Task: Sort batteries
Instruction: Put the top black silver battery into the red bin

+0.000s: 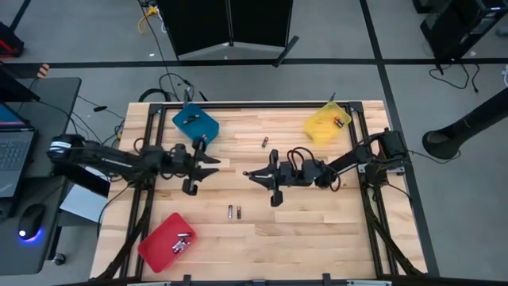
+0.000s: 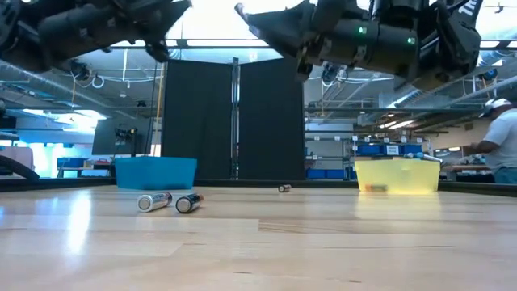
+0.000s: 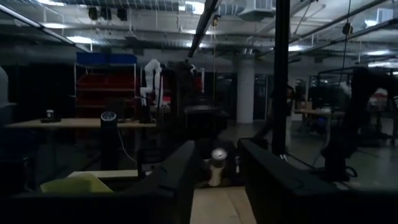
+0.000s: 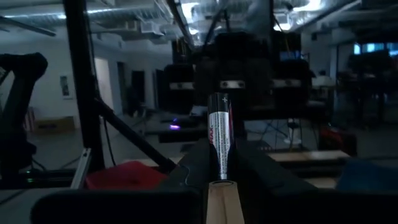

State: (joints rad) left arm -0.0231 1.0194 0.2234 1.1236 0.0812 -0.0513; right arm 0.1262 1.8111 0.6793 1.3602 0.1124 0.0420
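My right gripper [image 1: 246,174] hovers over the table's middle, shut on a silvery and dark battery [image 4: 219,130]. My left gripper [image 1: 216,164] faces it from the left with a short gap between the two, and is open. In the left wrist view that battery [image 3: 216,165] shows farther off, through the gap between my left gripper's fingers. Two batteries [image 1: 232,212] lie side by side on the wood nearer the front. A single small one [image 1: 264,142] lies farther back. Both grippers hang high above the table in the low view. My right gripper pinches the battery's lower part [image 4: 219,174] between its two fingers. The rest of the battery stands out past the fingertips, and the whole battery is lifted clear of the table. The fingers come about level from the table's right side.
A blue tray [image 1: 195,121] sits at the back left, with cells in it. At the back right is a yellow tray [image 1: 328,123]. A red tray [image 1: 167,241] at the front left holds a few cells. A person [image 2: 502,145] stands beyond the table's right.
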